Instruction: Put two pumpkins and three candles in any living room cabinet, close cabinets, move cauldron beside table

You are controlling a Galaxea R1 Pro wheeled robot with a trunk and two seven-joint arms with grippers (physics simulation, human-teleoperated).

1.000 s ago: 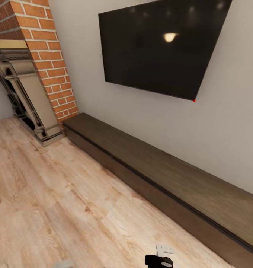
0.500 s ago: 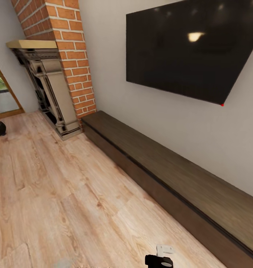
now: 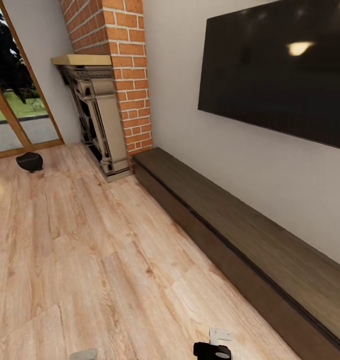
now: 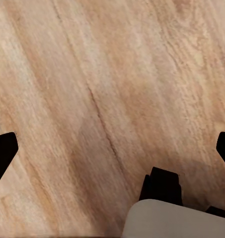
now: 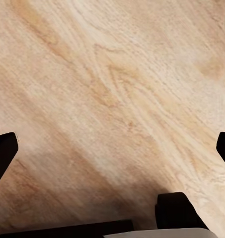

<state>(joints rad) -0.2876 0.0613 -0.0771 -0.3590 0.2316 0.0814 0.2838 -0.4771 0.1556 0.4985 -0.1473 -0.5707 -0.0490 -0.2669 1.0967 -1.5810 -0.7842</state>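
Both grippers, left (image 4: 112, 148) and right (image 5: 112, 148), point downward with fingers (image 4: 3, 151) spread wide, holding nothing.

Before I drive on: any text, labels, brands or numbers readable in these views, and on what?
None: no readable text in any view.
The television has a blank dark screen with no visible brand, just a lamp reflection and a small red dot at its lower corner.
The cabinet, brick chimney, cauldron and floor bear no markings.
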